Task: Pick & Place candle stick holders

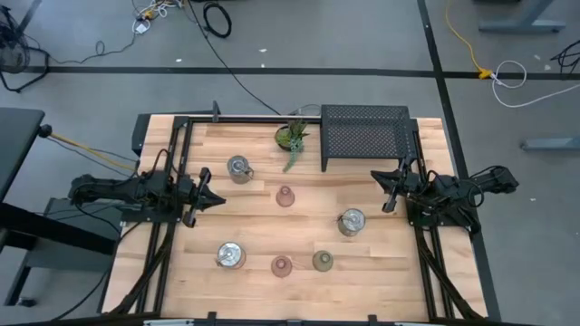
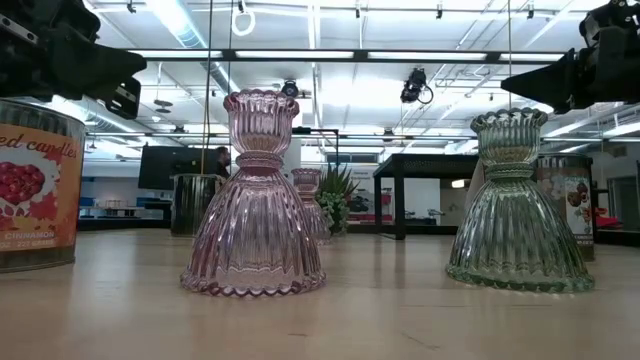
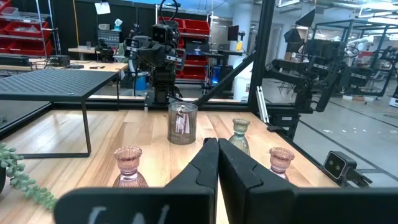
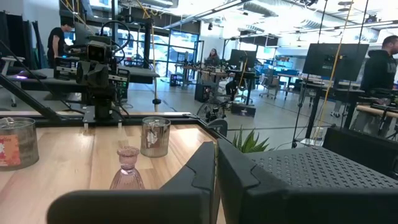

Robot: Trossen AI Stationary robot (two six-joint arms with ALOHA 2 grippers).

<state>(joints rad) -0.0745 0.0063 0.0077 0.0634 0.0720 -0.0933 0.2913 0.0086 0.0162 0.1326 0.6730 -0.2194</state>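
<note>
Nothing is picked yet. Three candle stick holders (image 1: 285, 196) and three candle jars stand scattered on the tabletop (image 1: 381, 272), between the left pincer (image 1: 214, 198) and right pincer (image 1: 388, 186). Both pincers hover clenched and empty, well apart from every holder.

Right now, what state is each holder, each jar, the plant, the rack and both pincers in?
Candle jars: upright on the table, untouched.
Pink holders: upright, free.
Olive-green holder: upright, free.
Potted plant: standing beside the rack.
Black mesh rack: nothing on top.
Left pincer: shut, holding nothing.
Right pincer: shut, holding nothing.
</note>
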